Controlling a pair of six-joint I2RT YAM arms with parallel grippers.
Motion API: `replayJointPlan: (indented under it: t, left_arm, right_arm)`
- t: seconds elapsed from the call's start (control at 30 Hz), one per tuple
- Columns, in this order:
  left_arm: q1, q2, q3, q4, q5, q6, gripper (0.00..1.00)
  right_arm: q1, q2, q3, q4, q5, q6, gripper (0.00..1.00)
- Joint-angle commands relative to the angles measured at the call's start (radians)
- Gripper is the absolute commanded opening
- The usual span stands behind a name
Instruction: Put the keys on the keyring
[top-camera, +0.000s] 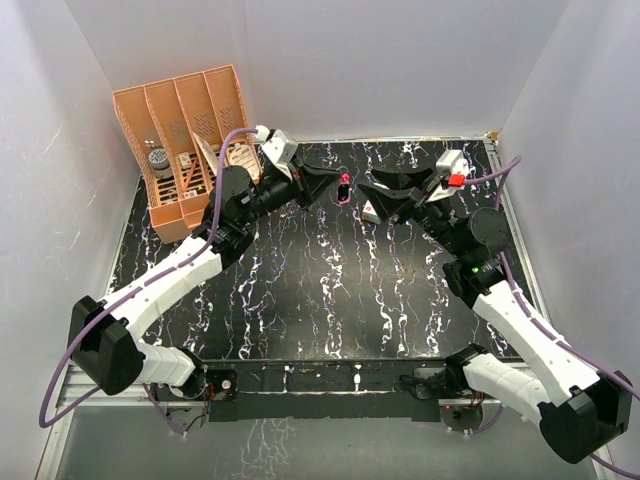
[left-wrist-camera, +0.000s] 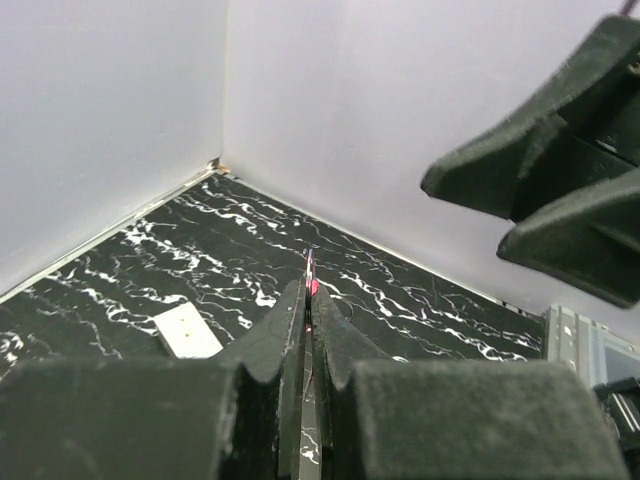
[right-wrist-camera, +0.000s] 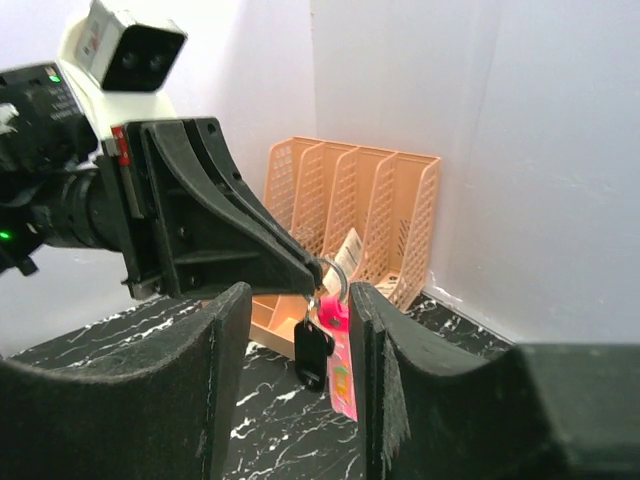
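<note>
Left gripper (top-camera: 333, 184) pinches the keyring (right-wrist-camera: 341, 372) by its ring, strap dangling free for threading. Right gripper (top-camera: 385, 195) waits opposite, spread and empty. The keys? Can't pick them out here.

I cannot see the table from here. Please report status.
Left tool shut on keyring, held in air. Right tool open, facing it. Key not seen. White box on table.

Your keyring (right-wrist-camera: 342, 368) is a short magenta-pink strap with a printed label. It dangles straight down from its small silvery ring (right-wrist-camera: 337, 277), off the tabletop, toward the middle of the far edge. A black tag (right-wrist-camera: 313, 352) hangs right beside it. Can't make out the key.
</note>
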Motion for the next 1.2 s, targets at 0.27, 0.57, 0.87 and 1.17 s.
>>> replayJointPlan:
  t: [0.27, 0.57, 0.87, 1.17]
  left_arm:
    - [0.0, 0.015, 0.244, -0.354, -0.18, -0.043, 0.0]
    - [0.001, 0.085, 0.358, -0.55, -0.214, -0.089, 0.0]
    - [0.0, 0.126, 0.406, -0.642, -0.216, -0.099, 0.0]
    - [-0.003, 0.14, 0.415, -0.657, -0.202, -0.105, 0.0]
  right_arm:
    - [-0.002, 0.081, 0.076, -0.153, 0.07, -0.04, 0.36]
    - [-0.001, 0.105, 0.043, -0.084, 0.033, -0.034, 0.36]
    - [-0.002, 0.152, 0.039, -0.057, 0.011, -0.023, 0.35]
    - [-0.001, 0.202, 0.041, -0.023, -0.008, -0.002, 0.29]
